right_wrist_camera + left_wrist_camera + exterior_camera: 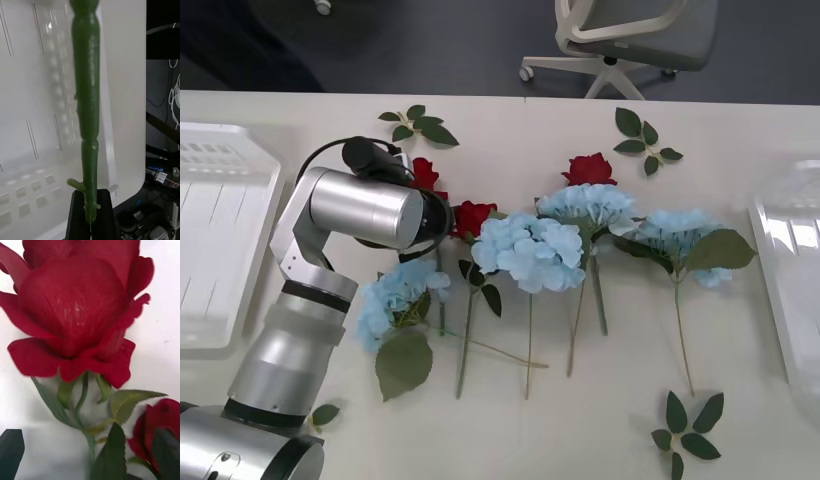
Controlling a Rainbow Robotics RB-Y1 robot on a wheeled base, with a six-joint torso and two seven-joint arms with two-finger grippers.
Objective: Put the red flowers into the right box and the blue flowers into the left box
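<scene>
- While the table carries everything, the left box lies at its left edge and the right box at its right edge, well apart from each other.
- Left arm reaches from the near left corner over the table, its wrist above the row of flowers.
- Four blue flowers lie in a row at mid-table: one just beside the left arm, one at centre, one behind it, one nearest the right box. Most stems point toward the robot.
- Three red flowers lie on the table among the blue ones, two of them close by the left wrist.
- Left gripper hovers directly over a red rose, black fingers spread wide at either side of its stem, nothing held.
- Right gripper is clamped on a green flower stem, above the ribbed floor of a white tray; the bloom is out of frame.
- Loose leaf sprigs lie scattered near the table edges.
</scene>
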